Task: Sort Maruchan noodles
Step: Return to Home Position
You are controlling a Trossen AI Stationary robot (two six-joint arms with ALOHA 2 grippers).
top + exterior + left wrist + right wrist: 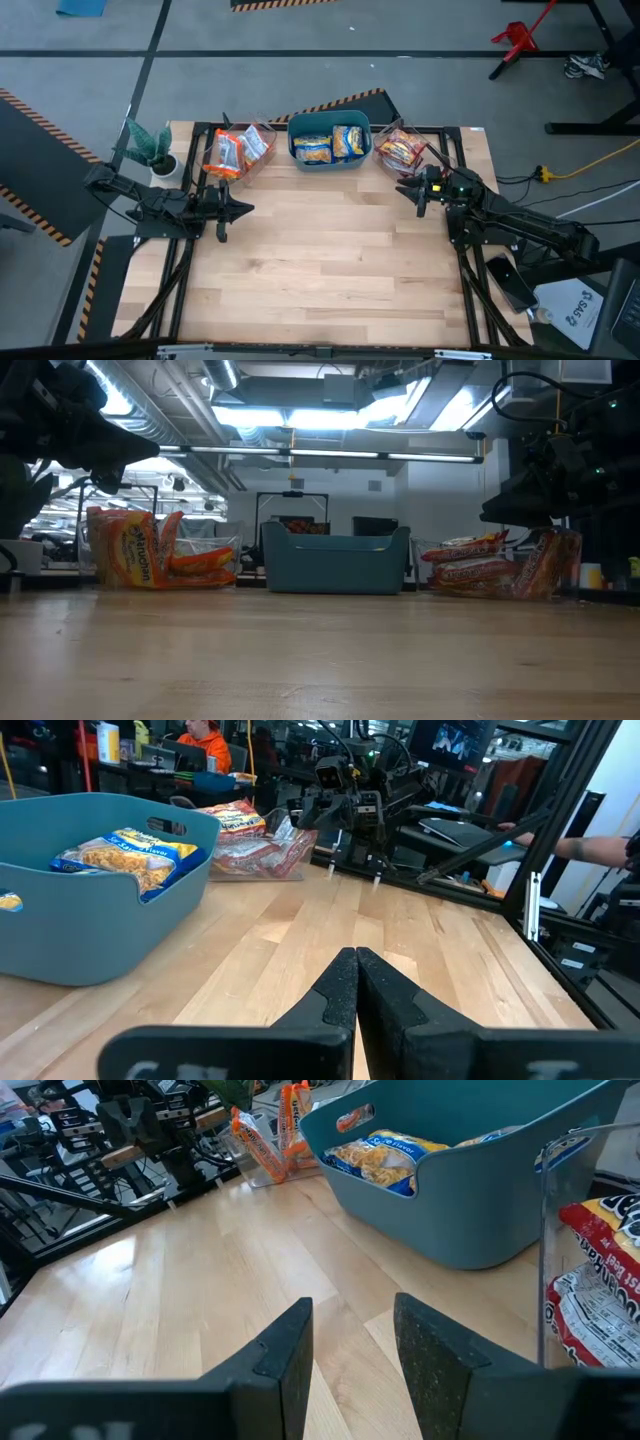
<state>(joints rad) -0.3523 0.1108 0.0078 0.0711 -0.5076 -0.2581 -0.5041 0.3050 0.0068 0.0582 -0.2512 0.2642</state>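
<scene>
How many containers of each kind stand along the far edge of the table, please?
Teal bin: 1
Clear plastic containers: 2
Total: 3

one teal bin, two clear containers

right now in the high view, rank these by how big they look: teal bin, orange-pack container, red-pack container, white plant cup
1. teal bin
2. orange-pack container and red-pack container, tied: they look about alike
3. white plant cup, clearly smallest
</scene>
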